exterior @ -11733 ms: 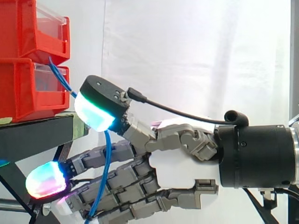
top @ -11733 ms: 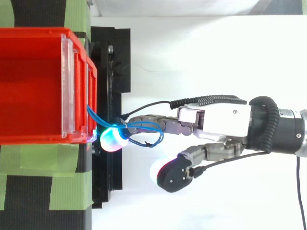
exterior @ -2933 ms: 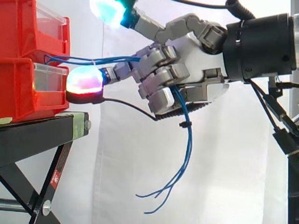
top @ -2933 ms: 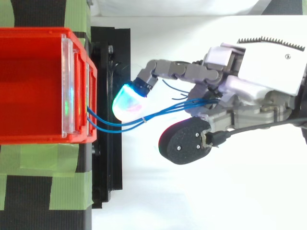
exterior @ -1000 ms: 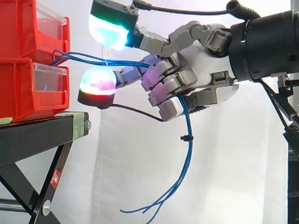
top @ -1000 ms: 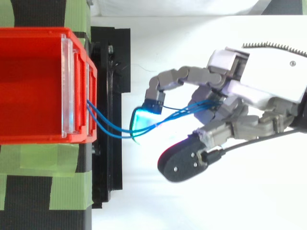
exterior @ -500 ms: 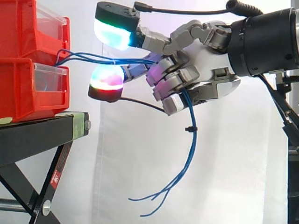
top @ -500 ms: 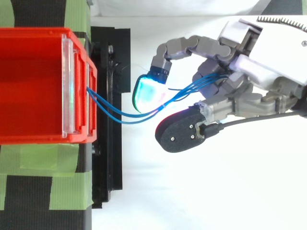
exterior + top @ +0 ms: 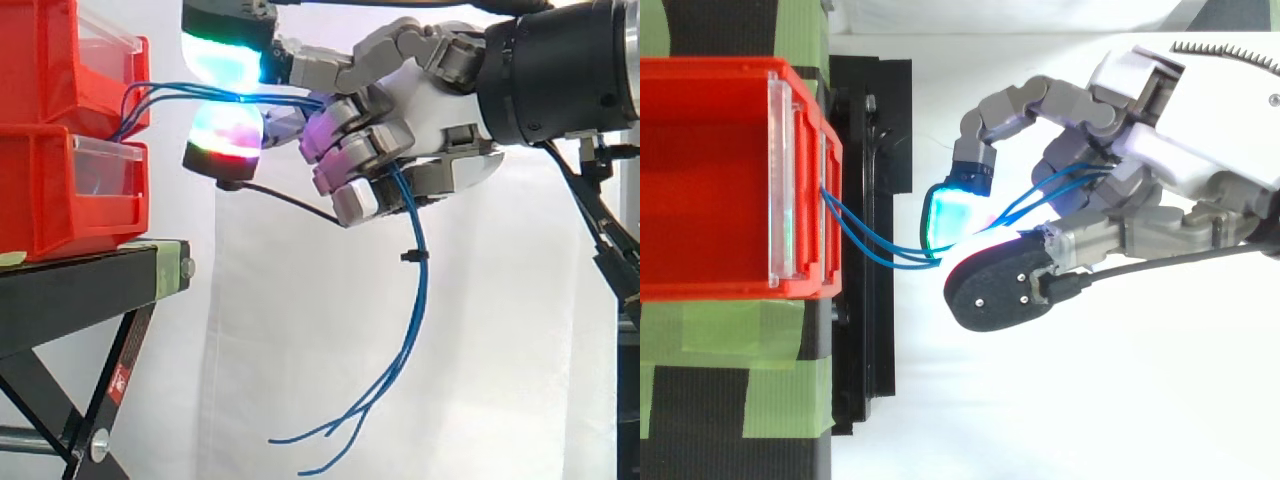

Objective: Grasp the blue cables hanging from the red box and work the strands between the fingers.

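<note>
Where fingers [image 9: 365,150] curl, blue cables [image 9: 413,257] sit clamped.

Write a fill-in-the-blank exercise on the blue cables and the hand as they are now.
The blue cables run from the ____ bins to the hand. The hand's fingers are ____ round the strands. The strands' loose ends hang ____ the hand. The bins rest on a ____ stand.
Missing words: red; curled; below; black.
</note>
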Controlling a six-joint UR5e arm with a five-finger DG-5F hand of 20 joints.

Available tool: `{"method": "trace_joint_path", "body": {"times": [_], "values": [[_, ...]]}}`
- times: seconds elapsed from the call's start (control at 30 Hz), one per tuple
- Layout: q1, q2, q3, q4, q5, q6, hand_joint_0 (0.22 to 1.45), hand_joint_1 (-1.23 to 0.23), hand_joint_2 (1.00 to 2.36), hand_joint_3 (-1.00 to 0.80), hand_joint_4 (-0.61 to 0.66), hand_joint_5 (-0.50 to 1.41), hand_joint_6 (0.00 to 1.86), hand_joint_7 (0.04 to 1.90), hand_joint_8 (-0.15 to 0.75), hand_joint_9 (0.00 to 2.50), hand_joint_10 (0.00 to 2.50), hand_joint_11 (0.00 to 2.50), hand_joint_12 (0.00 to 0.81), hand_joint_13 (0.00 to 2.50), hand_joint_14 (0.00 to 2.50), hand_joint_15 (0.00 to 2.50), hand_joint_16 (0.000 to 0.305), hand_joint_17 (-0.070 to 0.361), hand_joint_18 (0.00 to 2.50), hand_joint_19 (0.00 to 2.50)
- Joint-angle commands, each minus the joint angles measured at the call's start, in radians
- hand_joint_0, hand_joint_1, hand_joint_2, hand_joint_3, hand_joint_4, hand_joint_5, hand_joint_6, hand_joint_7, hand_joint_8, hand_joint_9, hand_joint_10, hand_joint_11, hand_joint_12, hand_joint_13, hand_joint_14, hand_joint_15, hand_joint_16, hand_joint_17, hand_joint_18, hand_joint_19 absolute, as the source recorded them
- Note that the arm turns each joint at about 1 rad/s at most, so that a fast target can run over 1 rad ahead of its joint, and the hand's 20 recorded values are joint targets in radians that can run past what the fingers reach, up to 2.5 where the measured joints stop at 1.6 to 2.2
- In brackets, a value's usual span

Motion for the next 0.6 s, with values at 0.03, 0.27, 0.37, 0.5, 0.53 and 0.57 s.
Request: {"method": "trace_joint_path", "body": {"times": [0.03,0.27,0.37,0.5,0.53,0.57], "values": [[0.0,0.0,0.002,0.002,0.0,-0.001,0.95,-0.7,1.02,-0.61,0.21,-0.04,1.09,0.97,0.556,1.86,2.5,2.5,0.692,2.11,2.5,1.81,0.255,0.192,2.5,0.78],[0.0,0.0,0.002,0.002,-0.001,-0.024,0.95,-0.68,1.02,-0.34,0.2,-0.05,1.17,0.95,0.556,1.86,2.5,2.5,0.692,2.11,2.5,1.81,0.255,0.192,2.5,0.78],[0.0,0.0,0.002,0.002,-0.001,-0.03,0.95,-0.68,1.02,-0.26,0.18,-0.06,1.19,0.95,0.556,1.86,2.5,2.5,0.692,2.11,2.5,1.81,0.255,0.192,2.5,0.78],[0.0,0.0,0.002,0.003,-0.004,-0.035,0.95,-0.68,1.01,-0.14,0.17,0.13,0.84,1.06,0.556,1.86,2.5,2.5,0.692,2.11,2.5,1.81,0.255,0.192,2.5,0.78],[0.0,0.0,0.002,0.003,-0.006,-0.036,0.96,-0.65,1.01,-0.09,0.16,0.25,0.55,1.19,0.556,1.86,2.5,2.5,0.692,2.11,2.5,1.81,0.255,0.192,2.5,0.78],[0.0,0.0,0.003,0.003,-0.006,-0.036,0.97,-0.64,1.0,-0.08,0.15,0.3,0.44,1.23,0.556,1.86,2.5,2.5,0.692,2.11,2.5,1.81,0.255,0.192,2.5,0.78]]}}
